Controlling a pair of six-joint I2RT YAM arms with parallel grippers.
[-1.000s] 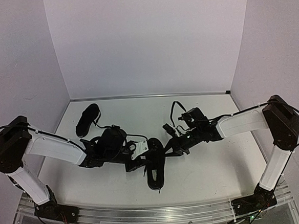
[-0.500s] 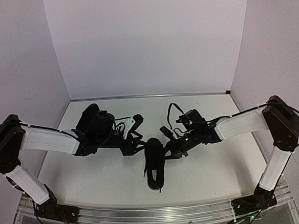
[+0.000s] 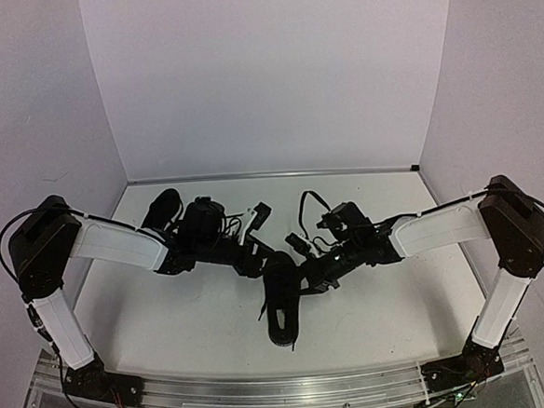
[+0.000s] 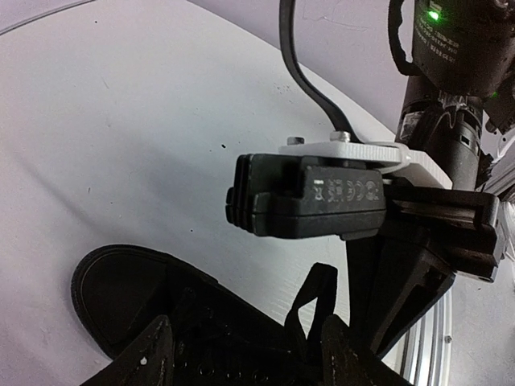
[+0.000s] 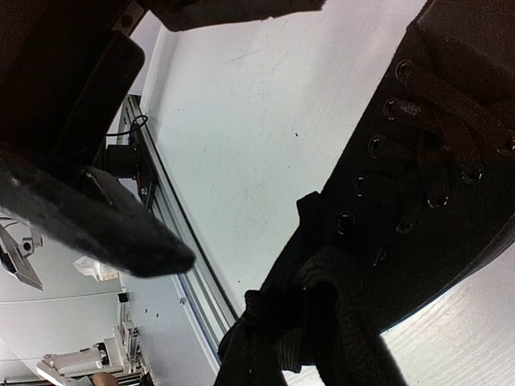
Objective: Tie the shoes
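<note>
Since the frame half a second back, the left gripper [image 4: 248, 358] has shifted rightward onto the far end of the middle shoe [image 3: 281, 301], and its shoulder link stands higher. The right gripper [image 3: 306, 269] has hardly moved.

Left jaws: apart, with the fingers [image 4: 153, 354] straddling the laced upper and clamped on nothing. A lace loop [image 4: 310, 301] stands up between them.

Right jaws: nearly closed in the right wrist view, with bunched lace between them. The lace [image 5: 322, 310] lies just below the eyelets [image 5: 378, 145].

The middle shoe lies mid-table [image 3: 381, 299], lengthwise toward the arm bases, with loose lace ends trailing. The second shoe [image 3: 160, 210] rests at far left, behind the left arm.

Step in hand, as judged: gathering the first shoe's laces. No bow shows, so the task looks to be at an early stage. The next move calls for each gripper to close on its own strand and draw outward.
</note>
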